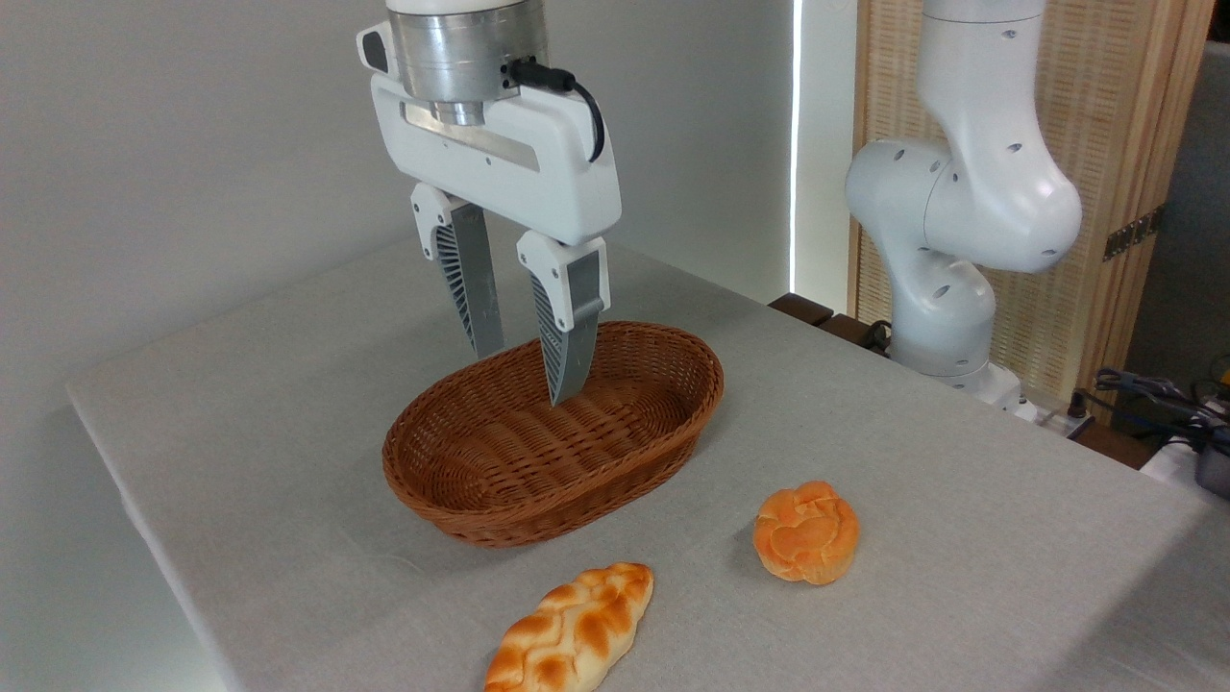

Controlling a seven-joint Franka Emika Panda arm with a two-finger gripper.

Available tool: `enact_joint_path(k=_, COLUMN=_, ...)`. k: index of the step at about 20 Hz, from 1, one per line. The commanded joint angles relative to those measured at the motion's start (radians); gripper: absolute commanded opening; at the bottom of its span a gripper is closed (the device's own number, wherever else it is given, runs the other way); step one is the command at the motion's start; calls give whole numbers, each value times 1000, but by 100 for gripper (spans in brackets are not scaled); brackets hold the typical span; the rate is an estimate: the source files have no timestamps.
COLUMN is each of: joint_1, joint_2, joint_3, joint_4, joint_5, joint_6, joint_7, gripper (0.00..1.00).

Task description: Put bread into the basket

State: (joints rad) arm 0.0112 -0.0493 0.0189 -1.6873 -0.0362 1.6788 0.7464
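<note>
bread (571,630) unblocked above, bun (805,531) apart

- No text, label, brand, number or sign could be read anywhere in the view.
- The white gripper (524,375) housing and the arm's white shells carried no legible marking — only plain surfaces and small round holes.
- The bread (570,634), the basket (500,505) and the table (913,481) cloth bore no print.
- The wooden screen (1105,144) at the back showed a small dark fitting — too small to tell any lettering.
</note>
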Motion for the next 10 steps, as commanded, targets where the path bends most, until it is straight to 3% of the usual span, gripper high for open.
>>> enact_joint_path(k=1, joint_1=-7, joint_2=16, joint_3=22, joint_4=-116, joint_5=10, joint_6=154, joint_7=19, gripper=100)
enact_joint_path(k=5, joint_1=-7, joint_2=26, joint_3=111, joint_4=-195, joint_5=15, joint_6=295, joint_7=16, gripper=100)
enact_joint_path(k=10, joint_1=-7, joint_2=103, joint_3=122, joint_4=-229, joint_5=-10, joint_6=325, joint_7=-25, gripper=100)
